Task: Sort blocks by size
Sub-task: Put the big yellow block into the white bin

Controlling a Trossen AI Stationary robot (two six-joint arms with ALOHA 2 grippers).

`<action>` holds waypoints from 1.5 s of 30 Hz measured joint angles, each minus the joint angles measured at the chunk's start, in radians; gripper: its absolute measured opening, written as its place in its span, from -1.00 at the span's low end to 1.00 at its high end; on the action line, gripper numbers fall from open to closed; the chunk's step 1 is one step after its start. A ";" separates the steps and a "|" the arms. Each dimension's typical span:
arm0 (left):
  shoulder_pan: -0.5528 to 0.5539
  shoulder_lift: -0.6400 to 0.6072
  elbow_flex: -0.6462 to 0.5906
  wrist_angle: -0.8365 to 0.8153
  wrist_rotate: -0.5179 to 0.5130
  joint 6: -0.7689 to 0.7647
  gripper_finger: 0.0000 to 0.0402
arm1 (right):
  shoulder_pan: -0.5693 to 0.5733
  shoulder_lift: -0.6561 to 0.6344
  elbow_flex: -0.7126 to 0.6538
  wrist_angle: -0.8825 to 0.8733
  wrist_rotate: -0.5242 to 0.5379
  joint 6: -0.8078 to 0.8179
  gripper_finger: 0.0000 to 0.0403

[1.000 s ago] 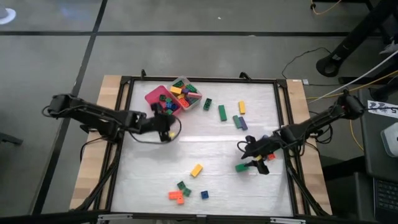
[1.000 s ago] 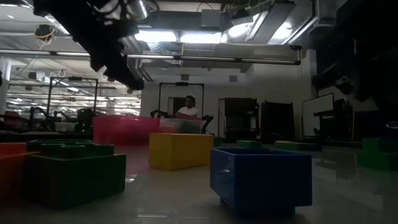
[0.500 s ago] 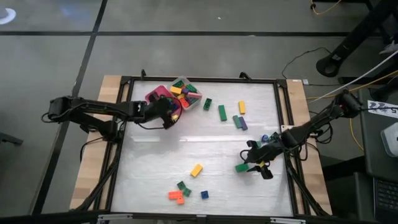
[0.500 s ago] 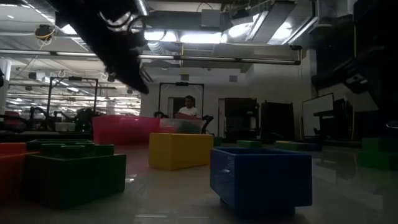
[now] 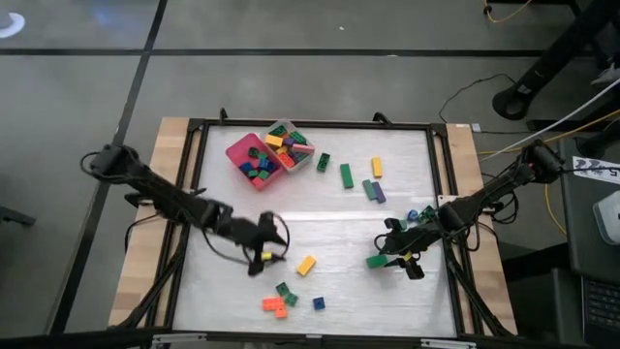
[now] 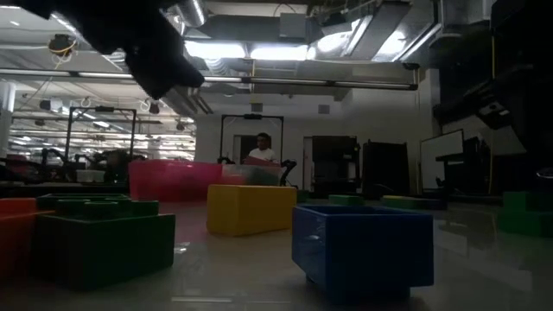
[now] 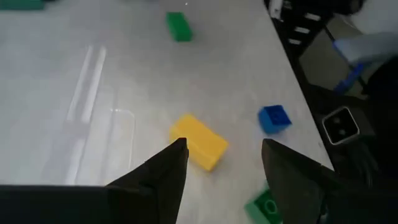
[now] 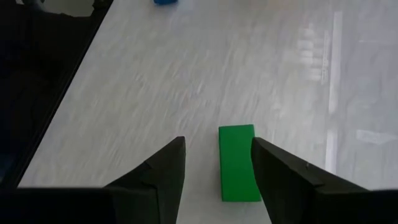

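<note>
Left gripper [image 5: 263, 250]: fingers apart, empty, above the white table [image 5: 242, 291] beside a yellow studded plastic bar [image 7: 199, 142].
Right gripper [image 8: 214, 163]: fingers spread, above a green plastic bar [image 8: 237, 162], not clamped.
Sorted blocks: mixed bricks fill the pink square tray [image 5: 238, 149] and clear plastic tray [image 5: 302, 158].
Loose blocks: scattered across table.

We see a white worktop [image 5: 320, 218] with a black frame and pale wood edges. A pink tray [image 5: 254, 160] holds red, green and blue blocks [image 5: 260, 167]. Loose on the white lie a yellow block [image 5: 306, 265], a green bar [image 5: 346, 175] and an orange block [image 5: 274, 304].
</note>
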 joint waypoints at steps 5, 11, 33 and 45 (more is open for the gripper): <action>-0.099 0.136 0.002 0.151 -0.053 0.045 -0.03 | 0.000 0.000 0.000 0.000 0.000 0.001 -0.10; -0.142 0.276 0.062 0.171 -0.267 0.130 -0.02 | 0.000 0.000 0.000 0.002 0.069 0.087 -0.10; -0.138 0.510 0.257 0.160 -0.497 -0.158 -0.02 | 0.000 0.000 0.000 -0.002 0.112 0.153 -0.10; -0.118 0.514 0.256 0.094 -0.497 -0.265 -0.02 | 0.000 0.000 0.000 -0.003 0.112 0.150 -0.10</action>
